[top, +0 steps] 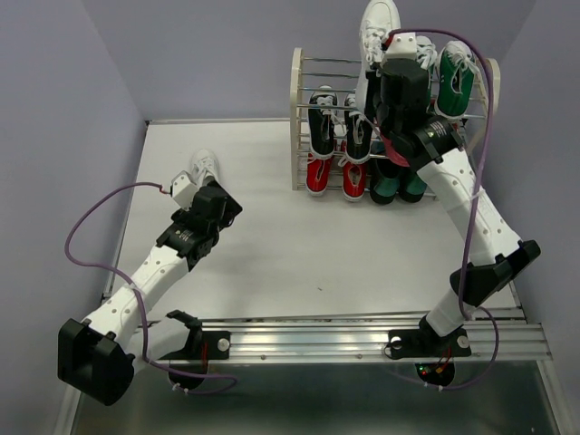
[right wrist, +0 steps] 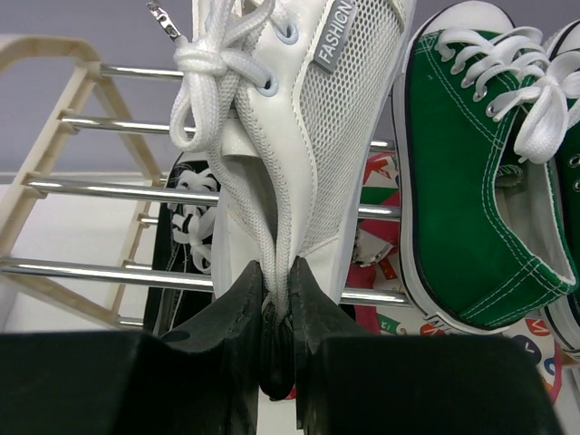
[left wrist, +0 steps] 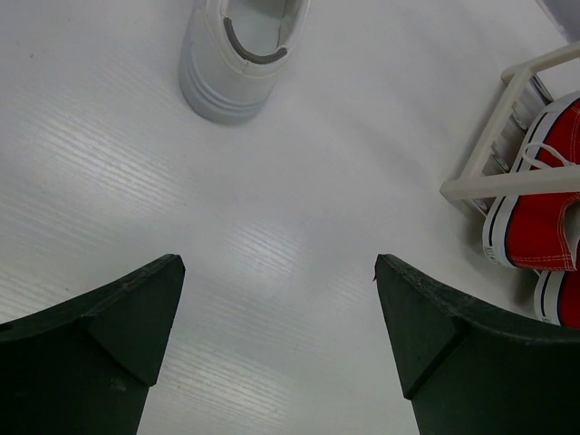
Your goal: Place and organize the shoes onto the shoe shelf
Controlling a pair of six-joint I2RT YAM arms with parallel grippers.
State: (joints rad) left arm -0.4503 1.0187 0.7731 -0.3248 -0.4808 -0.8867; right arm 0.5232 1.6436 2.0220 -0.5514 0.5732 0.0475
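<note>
My right gripper (right wrist: 276, 267) is shut on the heel edge of a white mesh sneaker (right wrist: 317, 136), holding it toe-up against the top rods of the shoe shelf (right wrist: 91, 190). From above, that white sneaker (top: 376, 32) rises over the shelf's cream frame (top: 295, 118). Black sneakers (top: 322, 127) sit on a middle tier, red ones (top: 317, 175) on the lowest. The other white sneaker (left wrist: 237, 63) stands on the table ahead of my left gripper (left wrist: 279, 263), which is open and holds nothing. That sneaker (top: 205, 166) lies left of the shelf.
Green sneakers (right wrist: 471, 181) fill the shelf's right side, right beside the held shoe, with pink patterned flip-flops (right wrist: 376, 195) behind. A black sneaker (right wrist: 186, 236) hangs behind the held shoe on the left. Red shoes (left wrist: 544, 208) and the shelf's foot (left wrist: 507, 186) lie to the left gripper's right.
</note>
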